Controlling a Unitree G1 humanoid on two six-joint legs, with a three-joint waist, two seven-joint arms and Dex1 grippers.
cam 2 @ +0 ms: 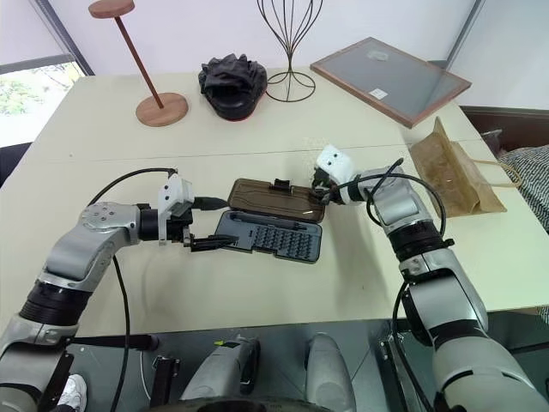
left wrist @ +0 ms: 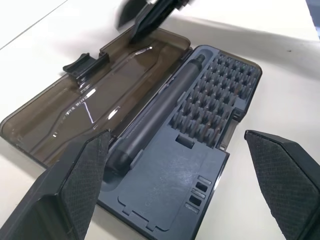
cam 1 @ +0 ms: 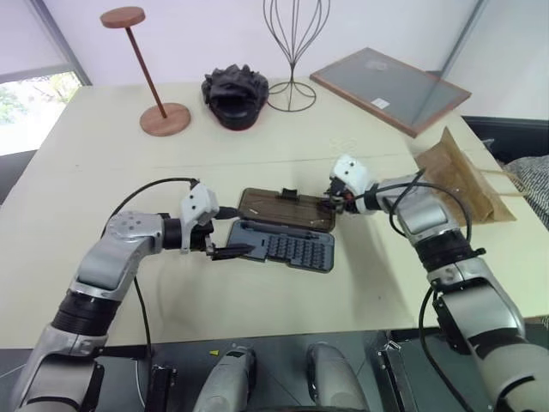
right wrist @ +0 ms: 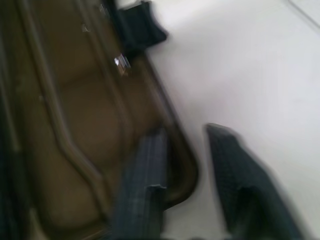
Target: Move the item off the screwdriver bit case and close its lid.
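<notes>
Surface (cam 1: 103, 172): pale cream, matte, seam across | Wall (cam 1: 197, 26): plain white behind | Window (cam 1: 30, 99): at left, daylight, greenery outside | Frame post (cam 1: 51, 34): grey, slanted beside window | Light: soft, even

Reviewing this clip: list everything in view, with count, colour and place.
cream table: 1, under everything
reddish-brown wooden disc-topped stand: 1, far left
lumpy black sculpted object: 1, far centre
black wire stand: 1, beside the sculpted object
wood-framed grey panel: 1, far right
flat brown kraft paper bag: 1, right edge, off the case
dark grey plastic screwdriver bit case: 1, centre, open
smoky brown translucent lid: 1, lying flat behind the case
dark grey screwdriver handle: 1, inside the case
left claw: black, open, at the case's left end
right claw: black, at the lid's right end
</notes>
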